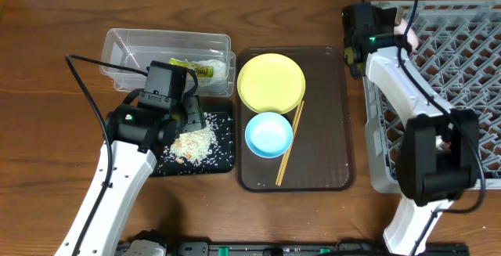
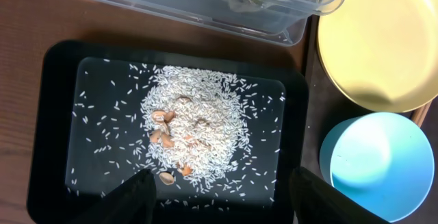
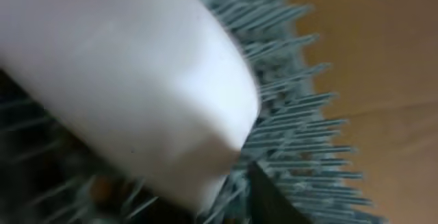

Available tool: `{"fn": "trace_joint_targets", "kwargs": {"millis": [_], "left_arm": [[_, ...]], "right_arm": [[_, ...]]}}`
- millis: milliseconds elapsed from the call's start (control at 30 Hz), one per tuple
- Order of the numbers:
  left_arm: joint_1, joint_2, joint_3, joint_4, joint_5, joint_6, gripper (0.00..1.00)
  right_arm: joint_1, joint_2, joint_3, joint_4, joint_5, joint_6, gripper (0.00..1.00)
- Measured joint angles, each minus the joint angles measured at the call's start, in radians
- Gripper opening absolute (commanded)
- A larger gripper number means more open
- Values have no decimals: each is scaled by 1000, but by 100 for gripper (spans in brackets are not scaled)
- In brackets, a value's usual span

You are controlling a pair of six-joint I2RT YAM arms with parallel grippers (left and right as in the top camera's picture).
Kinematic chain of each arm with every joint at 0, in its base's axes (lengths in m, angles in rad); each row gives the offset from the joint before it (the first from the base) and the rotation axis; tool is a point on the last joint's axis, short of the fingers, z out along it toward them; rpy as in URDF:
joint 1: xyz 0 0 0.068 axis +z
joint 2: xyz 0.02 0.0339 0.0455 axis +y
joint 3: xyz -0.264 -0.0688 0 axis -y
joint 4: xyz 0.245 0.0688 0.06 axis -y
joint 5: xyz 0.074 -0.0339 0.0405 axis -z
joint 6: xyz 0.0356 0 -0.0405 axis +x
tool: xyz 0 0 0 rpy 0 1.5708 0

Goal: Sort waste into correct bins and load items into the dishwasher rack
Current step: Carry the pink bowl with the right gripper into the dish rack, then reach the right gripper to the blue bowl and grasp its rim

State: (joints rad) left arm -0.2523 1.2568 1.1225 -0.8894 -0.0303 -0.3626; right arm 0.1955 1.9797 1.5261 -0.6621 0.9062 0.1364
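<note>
My left gripper [image 2: 226, 196] is open and empty, hovering well above the black tray [image 2: 48, 114], which holds the rice scraps [image 2: 198, 121] and a few orange bits. The clear tub [image 1: 117, 41] holds the green-and-orange wrapper [image 1: 192, 68] and the white tissue [image 1: 218, 70]. The yellow plate [image 1: 271, 82], light-blue bowl [image 1: 268, 134] and chopsticks [image 1: 290, 142] lie on the brown tray [image 1: 329, 131]. My right gripper [image 1: 403, 30] is at the grey rack's [image 1: 462, 52] far left corner. A blurred white vessel [image 3: 123, 80], apparently the white bowl, sits in its jaws over the tines. The white bowl is only partly visible.
The brown serving tray lies between the black tray and the rack. The clear tub [image 2: 205, 5] stands just behind the black tray, and the plate [image 2: 383, 39] and blue bowl [image 2: 383, 162] sit close on its right. My right arm stretches across the rack's left side.
</note>
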Motion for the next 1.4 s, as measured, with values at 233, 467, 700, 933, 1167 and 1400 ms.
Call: {"fn": "trace_joint_targets", "kwargs": {"millis": [233,467,700,933,1167,1400], "left_arm": [[0,0,0,-20,-12,0,65],[2,0,0,-35,-35,0,66],[2,0,0,-35,-39,0,66],[2,0,0,-36,-46,0,65],[2,0,0,-38,-48,0,65],[2,0,0,-38,-48,0,65]], "right_arm": [[10,-230,-3,-183,-492,25,45],[96,-270,-8,-360,-945,34,47],[226,-225,-134,-314,-1067,50,47],[307,-213,-311,-131,-1092,110,40],[362,-212,-442,14,-1074,201,11],[363,-212,-460,28,-1012,274,1]]}}
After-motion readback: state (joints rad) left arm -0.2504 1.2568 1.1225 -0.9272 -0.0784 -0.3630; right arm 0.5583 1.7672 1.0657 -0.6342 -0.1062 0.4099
